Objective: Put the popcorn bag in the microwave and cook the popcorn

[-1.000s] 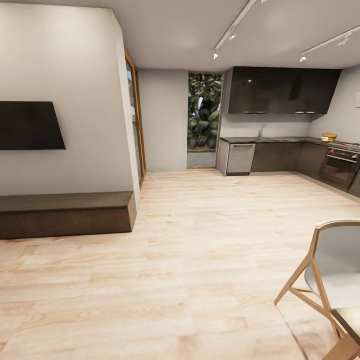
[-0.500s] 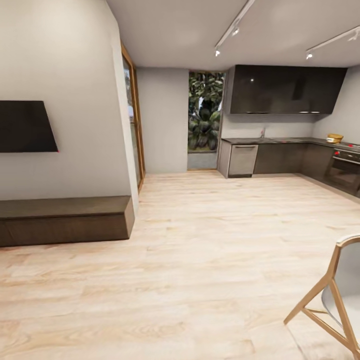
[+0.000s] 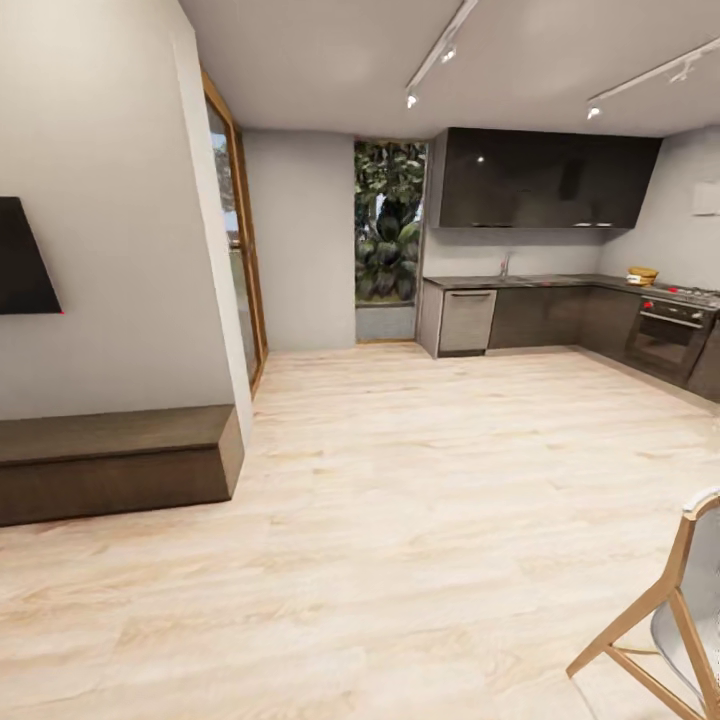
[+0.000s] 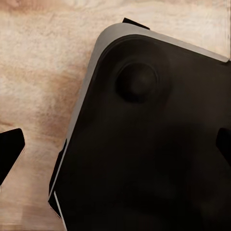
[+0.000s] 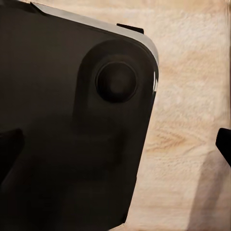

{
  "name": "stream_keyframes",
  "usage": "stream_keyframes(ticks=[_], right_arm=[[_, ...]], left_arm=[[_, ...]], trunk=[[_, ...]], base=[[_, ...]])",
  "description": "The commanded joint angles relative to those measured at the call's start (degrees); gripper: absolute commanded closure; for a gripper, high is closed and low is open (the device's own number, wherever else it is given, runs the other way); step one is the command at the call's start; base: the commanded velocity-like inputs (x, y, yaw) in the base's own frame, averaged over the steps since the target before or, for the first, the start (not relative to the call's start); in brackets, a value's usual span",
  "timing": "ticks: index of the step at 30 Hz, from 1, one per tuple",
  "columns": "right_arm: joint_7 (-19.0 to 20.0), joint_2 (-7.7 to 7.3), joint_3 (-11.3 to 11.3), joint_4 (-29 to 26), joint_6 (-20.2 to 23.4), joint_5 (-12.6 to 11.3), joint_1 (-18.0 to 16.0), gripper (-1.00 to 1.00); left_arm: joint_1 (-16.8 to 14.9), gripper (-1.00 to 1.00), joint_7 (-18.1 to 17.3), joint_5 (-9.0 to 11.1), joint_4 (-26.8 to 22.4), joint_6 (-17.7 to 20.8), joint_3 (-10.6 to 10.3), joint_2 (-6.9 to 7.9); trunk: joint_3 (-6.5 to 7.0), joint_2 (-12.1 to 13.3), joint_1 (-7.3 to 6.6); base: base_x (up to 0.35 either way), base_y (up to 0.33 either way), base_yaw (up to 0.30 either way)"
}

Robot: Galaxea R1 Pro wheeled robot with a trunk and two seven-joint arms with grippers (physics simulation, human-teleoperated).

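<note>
Head view — a room with a pale wood floor (image 3: 400, 500) leading to a kitchen at the far right. A long grey desk (image 3: 540, 281) runs over dark cabinets (image 3: 545, 317), with a steel dishwasher front (image 3: 467, 320) at its left end and a built-in oven (image 3: 665, 338) with red knobs at its right. Dark wall cabinets (image 3: 540, 178) hang above. A small tan object (image 3: 641, 275) rests on the desk near the oven; it is too small to tell whether it is the popcorn bag. A tall window with foliage (image 3: 388, 225) stands between the kitchen and a grey wall. At left, a dark screen (image 3: 22, 258) is mounted on the wall above a low dark wooden bench (image 3: 115, 462). Part of a wooden-legged chair (image 3: 670, 625) enters at the lower right corner.

Left wrist view — the left tool (image 4: 118, 147) hangs over the robot's dark base (image 4: 149, 144) with a round knob, the wood floor beside it. Its two fingertips sit at opposite edges of the picture, spread wide apart with nothing between them.

Right wrist view — the right tool (image 5: 115, 147) likewise hangs over the dark base and floor, its fingertips wide apart and holding nothing.
</note>
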Motion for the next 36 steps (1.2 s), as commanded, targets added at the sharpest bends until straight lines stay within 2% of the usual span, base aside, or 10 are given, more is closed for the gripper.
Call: stream_keyframes(ticks=[1, 23, 36], right_arm=[[0.0, -0.01, 0.0, 0.0, -0.1, 0.4, 0.0, -1.00], [-0.1, -0.01, 0.0, 0.0, -0.2, 0.3, 0.0, -1.00], [0.1, -0.19, 0.0, 0.0, -0.1, 0.4, 0.0, -1.00]], left_arm=[[0.0, -1.00, 0.1, 0.1, 0.0, -0.1, 0.2, -0.01], [0.0, -1.00, 0.1, 0.0, 0.0, -0.1, 0.2, -0.09], [0.0, -1.00, 0.1, 0.0, 0.0, -0.1, 0.2, -0.09]], trunk=[[-0.05, 0.0, 0.03], [-0.05, 0.0, 0.03], [-0.05, 0.0, 0.03]], base=[[0.336, 0.000, -0.250], [0.336, 0.000, -0.250], [0.336, 0.000, -0.026]])
